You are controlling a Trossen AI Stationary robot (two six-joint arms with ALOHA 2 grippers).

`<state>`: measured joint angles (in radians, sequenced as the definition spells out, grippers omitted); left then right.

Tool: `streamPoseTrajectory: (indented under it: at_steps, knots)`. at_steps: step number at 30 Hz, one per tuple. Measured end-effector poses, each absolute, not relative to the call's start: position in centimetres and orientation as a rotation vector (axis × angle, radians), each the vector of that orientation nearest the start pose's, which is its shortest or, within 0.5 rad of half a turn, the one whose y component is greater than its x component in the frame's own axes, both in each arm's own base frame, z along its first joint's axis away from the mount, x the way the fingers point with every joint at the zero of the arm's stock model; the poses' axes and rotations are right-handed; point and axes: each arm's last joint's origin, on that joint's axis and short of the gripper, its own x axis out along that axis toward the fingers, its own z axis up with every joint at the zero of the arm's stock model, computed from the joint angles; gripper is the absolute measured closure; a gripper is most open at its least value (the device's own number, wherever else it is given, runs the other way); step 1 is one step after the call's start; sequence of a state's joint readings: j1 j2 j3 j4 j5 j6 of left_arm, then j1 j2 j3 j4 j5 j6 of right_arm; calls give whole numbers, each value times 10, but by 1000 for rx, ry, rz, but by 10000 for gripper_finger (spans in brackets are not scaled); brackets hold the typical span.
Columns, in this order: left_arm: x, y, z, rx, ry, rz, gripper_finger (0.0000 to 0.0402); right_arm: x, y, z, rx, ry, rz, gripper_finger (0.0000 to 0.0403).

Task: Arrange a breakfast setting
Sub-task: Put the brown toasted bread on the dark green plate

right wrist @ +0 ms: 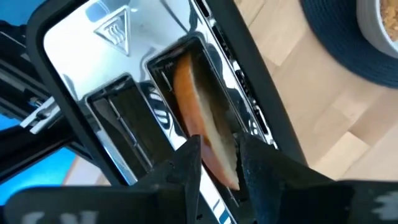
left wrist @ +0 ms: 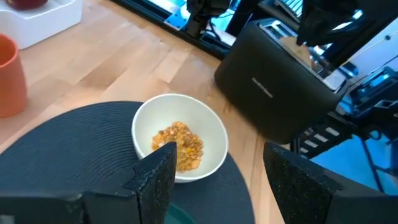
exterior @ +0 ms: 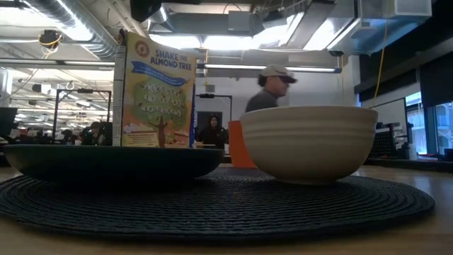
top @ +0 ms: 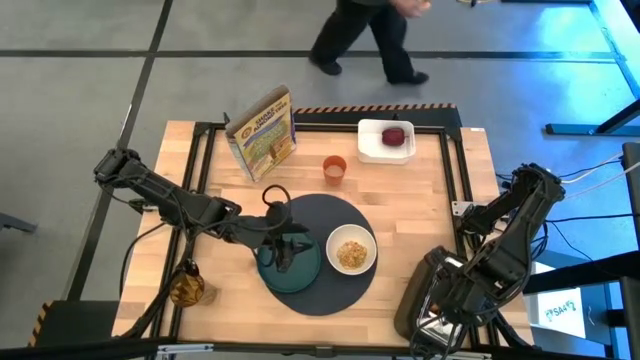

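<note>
A dark-grey round mat [top: 330, 290] lies mid-table. On it rest a teal plate [top: 300, 275] and a white bowl [top: 352, 250] with cereal [left wrist: 180, 146]. An orange cup [top: 334, 168] and a dark red fruit [top: 394, 135] in a white tray stand farther back. My left gripper [left wrist: 221, 180] hovers open over the plate, nothing between its fingers. The ring-shaped bread [right wrist: 196, 106] stands on edge in a slot of a black toaster [top: 425, 290] at the near right. My right gripper [right wrist: 217, 152] is above the toaster, part open around the bread. My right gripper has the bread's upper edge [right wrist: 214, 143] between its two fingers, one by each flat face. The fingers come from above, pointing down. The bread stands upright, its lower part still in the toaster's slot.
A cereal box [top: 262, 133] stands upright at the far left of the mat. A small glass jar [top: 187, 290] sits near the table's near-left edge. A person walks past beyond the far edge. Bare wood lies between the mat and the toaster.
</note>
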<state>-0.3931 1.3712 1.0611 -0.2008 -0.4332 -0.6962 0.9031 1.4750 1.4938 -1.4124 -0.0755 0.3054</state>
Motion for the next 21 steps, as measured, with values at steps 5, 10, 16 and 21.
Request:
streamPoseTrajectory:
  at_steps: [5, 10, 16, 21]
  knots:
    - [283, -104, 298, -474, 435, 205, 168, 156, 202, 326, -333, 1451, 610, 299]
    - [283, -104, 298, -472, 432, 210, 168, 155, 202, 319, -332, 1472, 613, 302]
    - [282, -103, 298, -469, 424, 225, 168, 156, 203, 319, -342, 1451, 600, 379]
    - [283, -103, 298, -469, 424, 224, 168, 155, 202, 319, -334, 1465, 603, 389]
